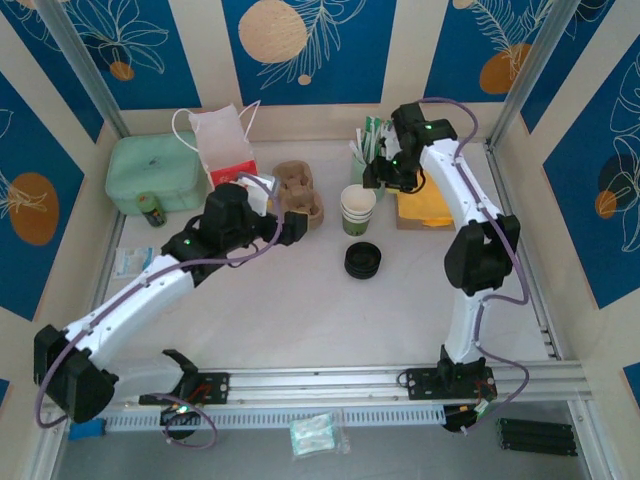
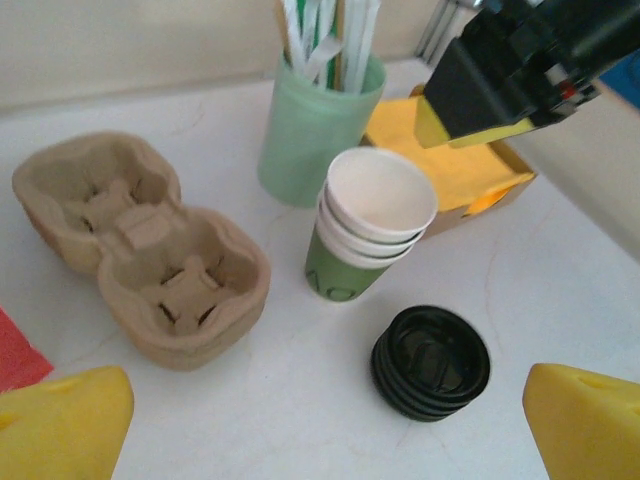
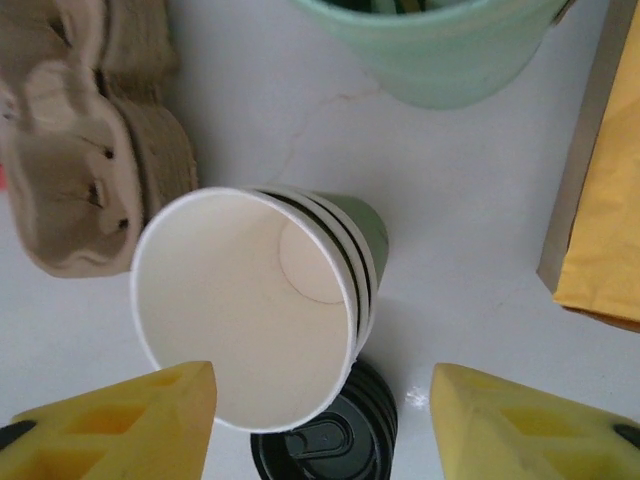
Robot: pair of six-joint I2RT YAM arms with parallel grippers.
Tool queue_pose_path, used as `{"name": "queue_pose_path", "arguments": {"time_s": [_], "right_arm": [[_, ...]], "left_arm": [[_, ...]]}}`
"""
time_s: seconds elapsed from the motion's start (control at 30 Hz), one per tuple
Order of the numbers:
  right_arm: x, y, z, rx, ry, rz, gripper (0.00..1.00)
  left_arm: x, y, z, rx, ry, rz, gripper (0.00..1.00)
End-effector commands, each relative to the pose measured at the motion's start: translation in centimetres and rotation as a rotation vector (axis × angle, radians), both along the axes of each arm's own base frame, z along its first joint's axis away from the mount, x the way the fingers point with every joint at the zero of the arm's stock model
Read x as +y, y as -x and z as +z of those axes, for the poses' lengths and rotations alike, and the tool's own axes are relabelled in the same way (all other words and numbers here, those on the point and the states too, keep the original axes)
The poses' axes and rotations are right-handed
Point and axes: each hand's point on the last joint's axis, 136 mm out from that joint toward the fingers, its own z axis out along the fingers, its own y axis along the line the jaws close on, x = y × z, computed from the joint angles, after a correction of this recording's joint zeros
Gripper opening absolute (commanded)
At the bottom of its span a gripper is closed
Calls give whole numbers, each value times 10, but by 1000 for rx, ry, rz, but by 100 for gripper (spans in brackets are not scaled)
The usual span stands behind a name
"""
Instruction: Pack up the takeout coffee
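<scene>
The takeout coffee, a cup wearing a lid, is out of view. A stack of three lidless green-and-white cups (image 1: 358, 208) (image 2: 365, 225) (image 3: 250, 300) stands mid-table. Just in front of it sits a stack of black lids (image 1: 363, 260) (image 2: 432, 362) (image 3: 330, 440). My right gripper (image 1: 380, 175) (image 3: 322, 385) hangs above the cup stack with its jaws apart and nothing between them; its left finger sits close to the top cup's rim. My left gripper (image 1: 293, 226) (image 2: 325, 440) is wide open, high over the table left of the lids, holding nothing.
A brown cardboard cup carrier (image 1: 300, 195) (image 2: 140, 250) lies left of the cups. Behind them is a mint holder of straws (image 1: 365, 160) (image 2: 315, 120), with a box of yellow napkins (image 1: 425, 208) (image 2: 460, 165) to its right. A white bag (image 1: 225, 145) and a green container (image 1: 155, 175) stand back left.
</scene>
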Motion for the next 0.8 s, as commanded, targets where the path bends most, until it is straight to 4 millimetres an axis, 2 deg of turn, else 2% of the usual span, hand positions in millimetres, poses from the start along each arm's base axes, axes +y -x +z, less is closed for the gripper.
{"name": "queue_pose_path", "arguments": {"time_s": [0.0, 0.23, 0.77], "right_arm": [[3, 11, -1, 47, 28, 32, 55], [12, 7, -18, 74, 52, 51, 46], [10, -3, -22, 71, 91, 46, 37]], "left_arm": [[-1, -4, 12, -15, 11, 33, 99], [-3, -4, 3, -1, -13, 31, 100], [-6, -5, -5, 10, -20, 24, 100]]}}
